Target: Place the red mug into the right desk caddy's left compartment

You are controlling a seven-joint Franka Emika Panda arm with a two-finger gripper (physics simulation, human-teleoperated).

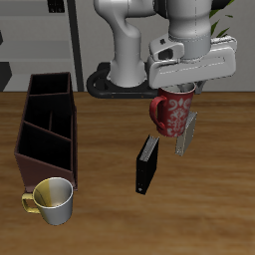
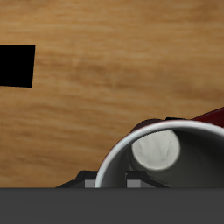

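Observation:
My gripper [image 1: 182, 118] is shut on the wall of the red mug [image 1: 167, 115] and holds it upright in the air, well above the table near the robot's base. The mug is red with a pale ornate pattern. In the wrist view its pale rim and light grey inside [image 2: 157, 150] sit right against my fingers [image 2: 88, 178]. The right desk caddy [image 1: 45, 129], a long dark maroon-brown box with thin dividers, stands on the table well to the side of the mug. Its compartments look empty.
A small black upright box [image 1: 146, 164] stands on the table just below the held mug; it also shows in the wrist view [image 2: 16, 66]. A white mug [image 1: 54, 200] with a yellow handle sits near the table's front edge, just in front of the caddy.

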